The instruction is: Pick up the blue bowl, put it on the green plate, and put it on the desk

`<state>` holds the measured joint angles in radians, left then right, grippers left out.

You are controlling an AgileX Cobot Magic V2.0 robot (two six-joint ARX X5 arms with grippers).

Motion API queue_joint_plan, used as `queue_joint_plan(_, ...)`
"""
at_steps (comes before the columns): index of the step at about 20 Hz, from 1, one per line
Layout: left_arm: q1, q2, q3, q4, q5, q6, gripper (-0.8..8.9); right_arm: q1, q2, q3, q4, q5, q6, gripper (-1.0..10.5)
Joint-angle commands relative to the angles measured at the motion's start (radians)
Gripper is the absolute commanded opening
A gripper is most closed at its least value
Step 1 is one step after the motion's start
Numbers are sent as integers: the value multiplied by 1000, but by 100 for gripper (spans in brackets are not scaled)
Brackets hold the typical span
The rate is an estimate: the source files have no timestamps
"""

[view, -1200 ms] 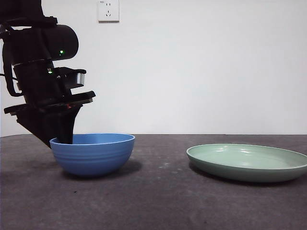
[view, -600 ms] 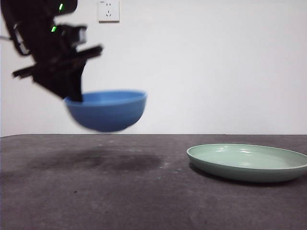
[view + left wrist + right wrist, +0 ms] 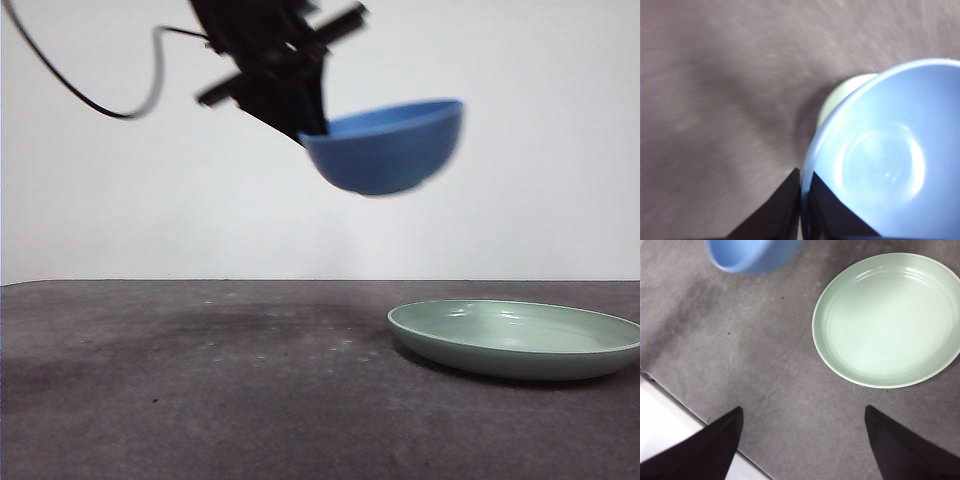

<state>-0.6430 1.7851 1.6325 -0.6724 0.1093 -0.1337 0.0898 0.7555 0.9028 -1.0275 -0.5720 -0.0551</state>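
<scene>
High above the desk (image 3: pixel 200 380), well clear of its surface, the blue bowl (image 3: pixel 388 148) hangs in the left gripper (image 3: pixel 801 200), tilted so that its free rim stands a little higher than the held side. The front view shows the dark arm coming in from the top, a cable looping off behind it, and the black jaws clamped on the near rim of the bowl. In the left wrist view the two jaws stand narrow, one outside and one inside the wall, pinching the rim between them; the bowl's pale inner floor is bare and glossy. Both pictures of the bowl are blurred. Just past the bowl's rim in that view a sliver of the green plate (image 3: pixel 837 97) peeks out below. The plate lies flat on the desk toward the right edge of the tabletop as the front view has it, upright, its low rim unbroken and its hollow bare; the bowl is above and somewhat to the side of the plate's nearer edge, not over its middle, and touches nothing but the jaws. The right gripper (image 3: pixel 802 440) hovers apart from the work, its jaws spread wide with nothing between them, looking down on the plate and on the desk's front edge.
</scene>
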Motion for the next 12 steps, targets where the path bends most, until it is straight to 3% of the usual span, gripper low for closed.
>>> queue_joint_plan(1, -37, 99, 89, 0, 3, -10, 10, 2, -2, 19, 10, 1, 13, 389)
queue_joint_plan(9, -105, 417, 367, -69, 3, 3, 10, 2, -8, 19, 9, 23, 14, 389)
queue_joint_plan(12, -110, 476, 393, -63, 3, 3, 10, 2, -8, 19, 9, 24, 14, 389)
